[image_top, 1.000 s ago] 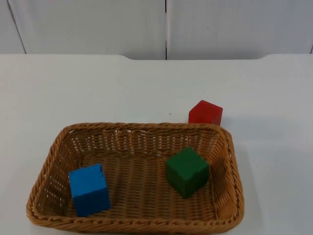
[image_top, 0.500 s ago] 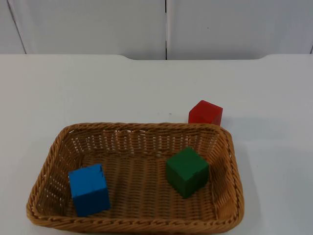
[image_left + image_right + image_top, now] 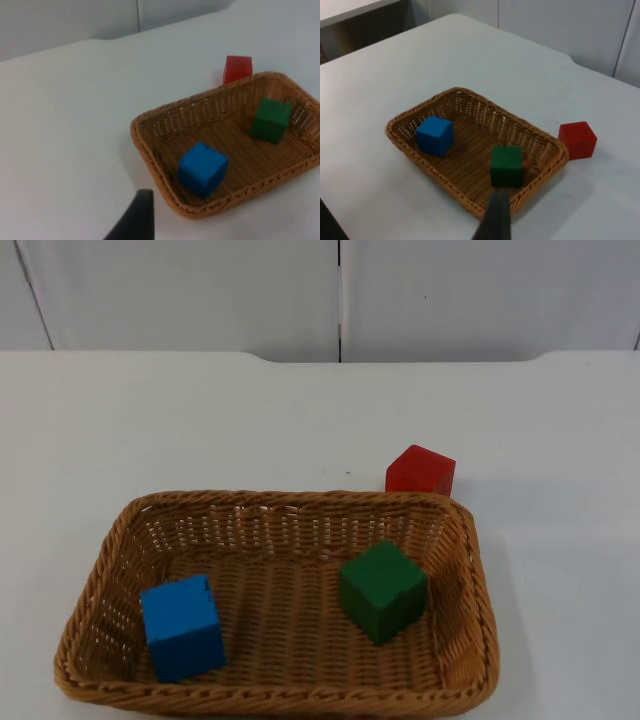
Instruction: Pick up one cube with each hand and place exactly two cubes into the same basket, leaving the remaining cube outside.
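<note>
A brown wicker basket lies at the front of the white table. A blue cube rests inside it at its left end, and a green cube sits inside toward the right. Outside, a red cube stands on the table, close against the basket's far right corner. My left gripper hangs high, well off the basket on the blue cube's side. My right gripper waits high, back from the basket, in line with the green cube. Neither gripper holds anything that I can see.
The grey partition wall closes the table at the back. White table top stretches behind and beside the basket. In the right wrist view the table's edge drops to a dark gap.
</note>
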{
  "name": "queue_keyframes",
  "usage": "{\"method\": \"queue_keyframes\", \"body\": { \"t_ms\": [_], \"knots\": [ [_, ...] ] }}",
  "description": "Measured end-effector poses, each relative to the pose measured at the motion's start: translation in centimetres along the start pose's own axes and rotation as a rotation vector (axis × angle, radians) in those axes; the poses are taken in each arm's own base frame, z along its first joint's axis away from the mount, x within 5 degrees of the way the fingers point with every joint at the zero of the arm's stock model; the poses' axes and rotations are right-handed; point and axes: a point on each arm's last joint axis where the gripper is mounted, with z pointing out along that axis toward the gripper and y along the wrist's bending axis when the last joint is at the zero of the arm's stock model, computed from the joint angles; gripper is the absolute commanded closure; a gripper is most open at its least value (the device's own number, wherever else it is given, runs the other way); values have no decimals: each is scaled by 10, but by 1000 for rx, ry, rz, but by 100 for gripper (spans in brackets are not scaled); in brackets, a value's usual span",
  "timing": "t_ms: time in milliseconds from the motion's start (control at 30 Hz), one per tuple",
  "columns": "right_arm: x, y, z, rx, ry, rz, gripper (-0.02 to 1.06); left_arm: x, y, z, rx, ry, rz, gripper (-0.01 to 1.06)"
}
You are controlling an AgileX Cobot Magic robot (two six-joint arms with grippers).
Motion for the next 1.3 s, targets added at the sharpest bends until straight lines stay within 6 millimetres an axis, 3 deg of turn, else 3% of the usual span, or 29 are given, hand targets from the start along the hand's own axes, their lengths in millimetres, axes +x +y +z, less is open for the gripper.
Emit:
{"method": "queue_keyframes", "body": {
  "t_ms": [167,433,900,1300],
  "knots": [
    [10,-1,-8,16,35,28,35,2,0,2,2,11,-1,0],
    [20,-2,-27,20,-51,52,35,2,0,2,2,11,15,0],
    [36,-1,-27,23,102,60,35,6,0,6,7,35,13,0],
    [36,-1,-27,23,104,60,35,6,-1,6,9,34,12,0]
  ]
}}
